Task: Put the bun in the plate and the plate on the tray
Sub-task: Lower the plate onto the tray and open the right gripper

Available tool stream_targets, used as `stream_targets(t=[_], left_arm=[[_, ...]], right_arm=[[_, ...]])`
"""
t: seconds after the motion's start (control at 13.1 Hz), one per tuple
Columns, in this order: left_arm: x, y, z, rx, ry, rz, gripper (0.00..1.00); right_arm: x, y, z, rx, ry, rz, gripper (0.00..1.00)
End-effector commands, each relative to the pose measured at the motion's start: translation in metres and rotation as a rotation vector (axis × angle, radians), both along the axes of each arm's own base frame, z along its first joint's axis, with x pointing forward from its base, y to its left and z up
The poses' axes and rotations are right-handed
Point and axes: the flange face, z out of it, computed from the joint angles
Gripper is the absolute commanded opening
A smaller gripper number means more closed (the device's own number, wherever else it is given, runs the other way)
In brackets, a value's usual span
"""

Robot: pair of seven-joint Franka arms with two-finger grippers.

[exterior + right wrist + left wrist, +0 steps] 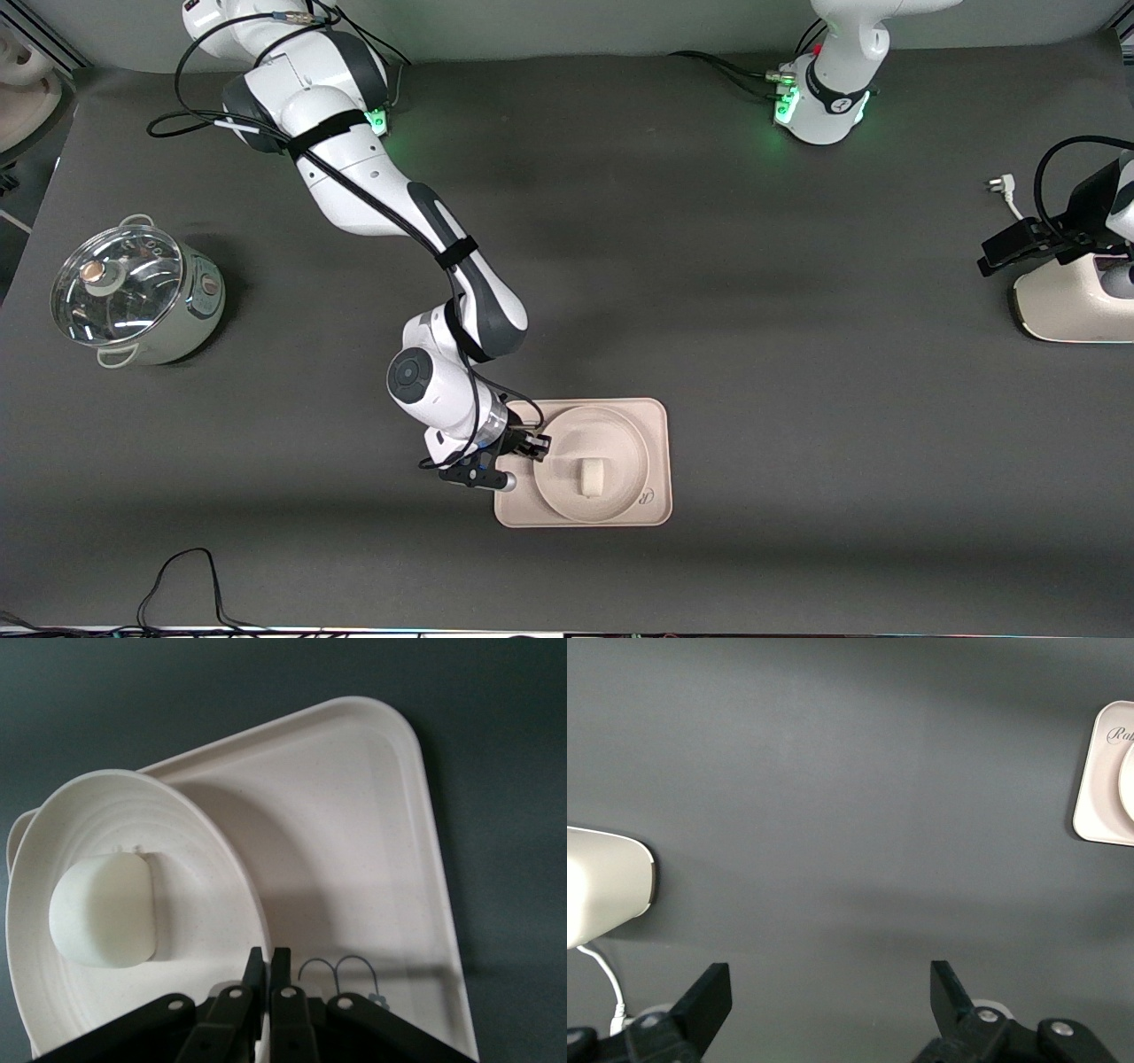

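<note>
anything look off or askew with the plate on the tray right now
Slightly: the plate, with the bun on it, looks tilted over the tray, its rim pinched in the shut right tool rather than lying flat. Nothing spilled or damaged.

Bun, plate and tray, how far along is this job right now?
Done: the bun lies in the plate, and the plate sits over the tray. In hand: the right gripper is shut on the plate's rim, which looks slightly tilted. Left: let go and pull away. The left gripper waits open by a white appliance.
</note>
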Motion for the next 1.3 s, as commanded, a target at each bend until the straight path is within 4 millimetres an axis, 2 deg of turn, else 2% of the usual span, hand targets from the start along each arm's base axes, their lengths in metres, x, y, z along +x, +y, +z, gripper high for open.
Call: stream_targets(t=[0.0,0.08,0.15,0.23,0.38,0.53,0.61,0.69,0.92,1.07,1.15,1.22], left_arm=[[0.002,-0.002,0.003,-0.008,0.001,-0.009,1.00],[0.002,-0.002,0.003,-0.008,0.001,-0.008,1.00],[0.002,-0.002,0.003,-0.008,0.001,-0.008,1.00],[0.002,-0.002,0.003,-0.008,0.003,-0.008,1.00],[0.002,-0.002,0.003,-0.008,0.003,-0.008,1.00],[0.002,-0.003,0.003,-0.008,0.003,-0.009,1.00],[0.002,-0.003,0.003,-0.008,0.003,-0.009,1.00],[0.002,-0.003,0.003,-0.008,0.003,-0.009,1.00],[0.002,-0.003,0.003,-0.008,0.003,-0.011,1.00],[0.002,-0.003,0.003,-0.006,0.003,-0.013,1.00],[0.002,-0.003,0.003,-0.006,0.004,-0.013,1.00],[0.002,-0.003,0.003,-0.008,0.004,-0.012,1.00]], right_arm=[[0.003,0.004,-0.004,0.011,-0.018,0.010,0.05],[0.003,0.004,-0.004,0.012,-0.024,0.008,0.32],[0.003,0.003,-0.004,0.014,-0.024,0.006,0.82],[0.004,0.003,0.001,0.018,-0.029,0.001,1.00],[0.007,0.006,0.024,0.039,-0.038,-0.006,1.00],[0.005,0.008,0.061,0.044,0.007,0.016,1.00],[0.004,0.006,0.085,0.038,0.044,0.030,1.00],[0.004,-0.004,0.117,0.021,0.074,0.035,1.00],[-0.008,-0.044,0.214,-0.027,0.170,0.064,1.00],[-0.026,-0.092,0.275,-0.100,0.208,0.079,1.00],[-0.042,-0.110,0.306,-0.151,0.225,0.096,1.00],[-0.055,-0.137,0.335,-0.179,0.250,0.105,1.00]])
